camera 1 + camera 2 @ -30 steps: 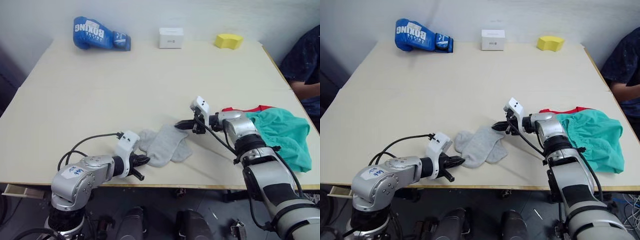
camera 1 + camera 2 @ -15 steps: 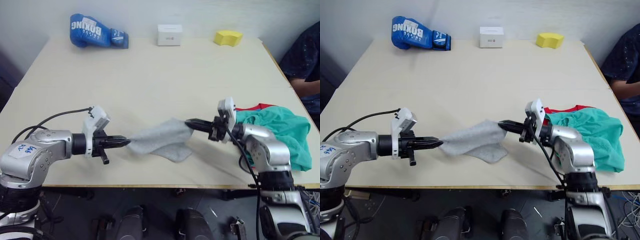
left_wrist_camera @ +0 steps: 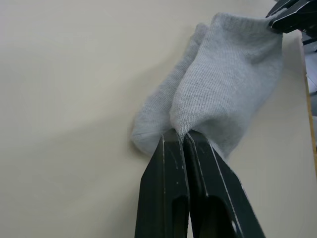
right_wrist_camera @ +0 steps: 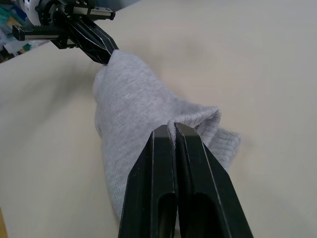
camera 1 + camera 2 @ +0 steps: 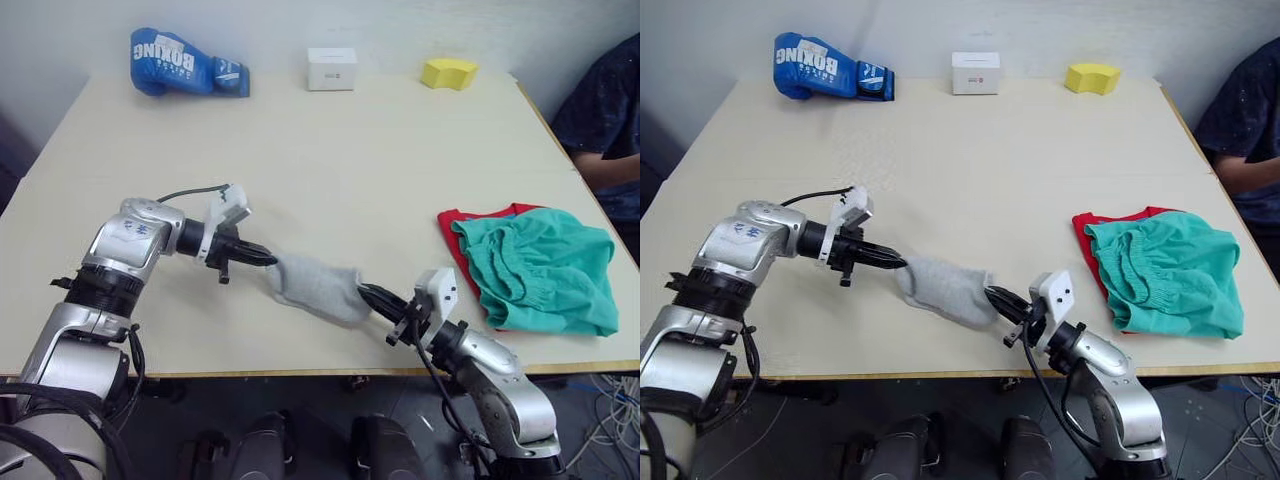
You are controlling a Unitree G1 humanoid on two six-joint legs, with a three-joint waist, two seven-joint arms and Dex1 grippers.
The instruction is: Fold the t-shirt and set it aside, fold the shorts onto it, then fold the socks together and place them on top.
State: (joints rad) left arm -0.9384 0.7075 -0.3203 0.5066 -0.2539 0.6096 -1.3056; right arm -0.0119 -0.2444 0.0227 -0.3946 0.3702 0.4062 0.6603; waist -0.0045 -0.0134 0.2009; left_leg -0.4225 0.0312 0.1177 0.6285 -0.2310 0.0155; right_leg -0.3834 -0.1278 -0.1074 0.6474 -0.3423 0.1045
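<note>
Your left gripper [image 5: 268, 260] is pinched tight on one end of the socks [image 5: 315, 288], and your right gripper [image 5: 368, 294] is pinched tight on the other end — the grey socks hang between them, near the table's [image 5: 330, 160] front edge. The shorts [image 5: 540, 268] lie on the t-shirt [image 5: 452, 228], off to your right.

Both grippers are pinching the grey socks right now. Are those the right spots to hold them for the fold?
Probably yes. The left gripper and right gripper pinch opposite ends of the small light grey ankle socks, which lie stacked lengthwise between them, so either end can swing over the other.
</note>
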